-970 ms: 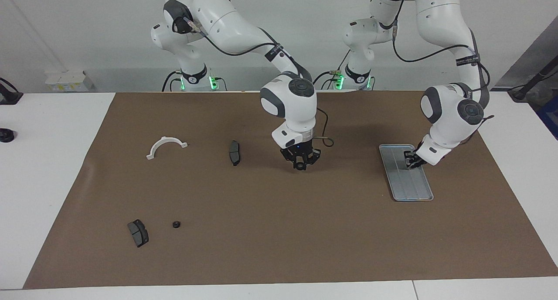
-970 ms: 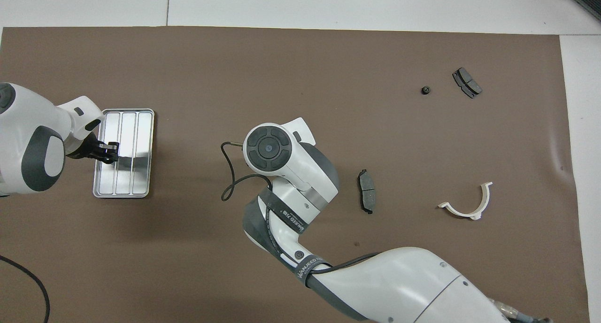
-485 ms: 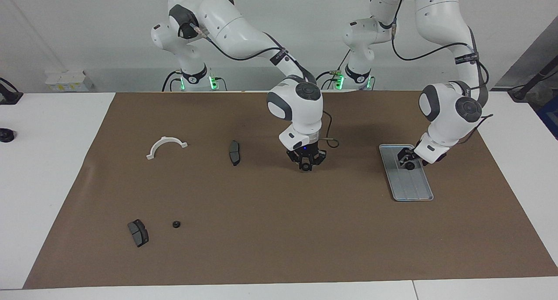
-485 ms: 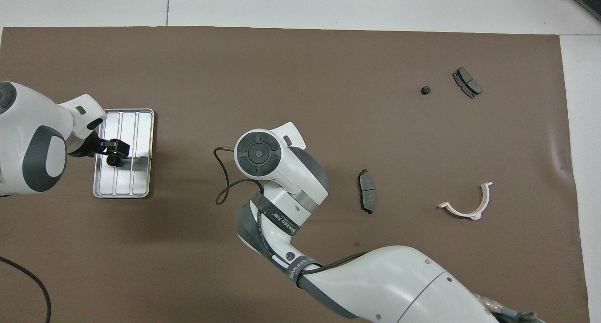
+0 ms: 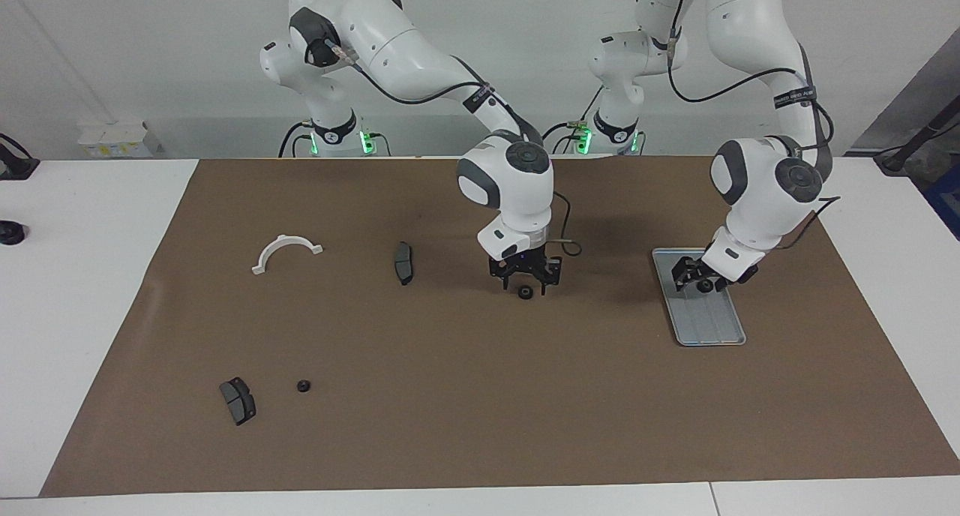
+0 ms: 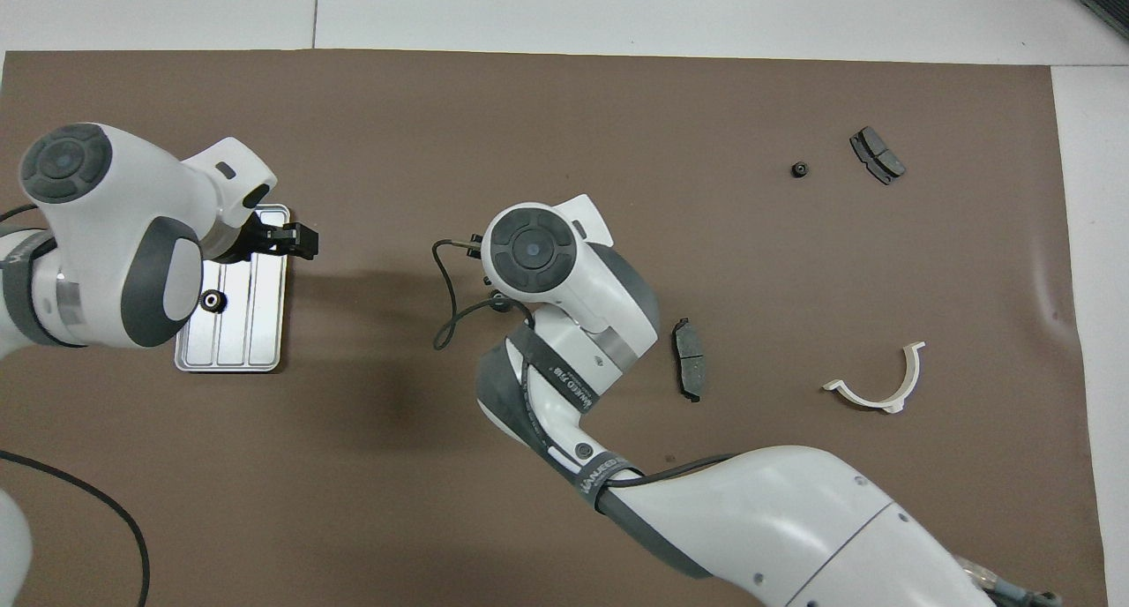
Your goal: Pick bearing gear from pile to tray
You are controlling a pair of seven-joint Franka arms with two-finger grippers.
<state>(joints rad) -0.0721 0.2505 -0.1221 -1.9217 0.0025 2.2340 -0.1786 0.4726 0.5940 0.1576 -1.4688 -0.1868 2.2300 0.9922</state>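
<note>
Left gripper [image 5: 694, 277] jaws open, empty, raised over the tray [image 5: 716, 332]; one small black gear [image 6: 212, 301] lies in the tray. Right gripper [image 5: 525, 274] jaws open, hanging just above another black gear [image 5: 526, 292] on the brown mat [image 5: 450, 411] mid-table. A third gear [image 5: 303, 386], two brake pads [image 5: 403, 262] [image 5: 238, 400] and the white half-ring [image 5: 286, 250] sit toward the right arm's end.

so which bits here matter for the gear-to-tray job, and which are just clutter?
Job:
- tray
- gear in the tray
- gear on the mat, under the right gripper
- loose gear
- left gripper, over the tray

Clutter:
- white bracket
- two brake pads
</note>
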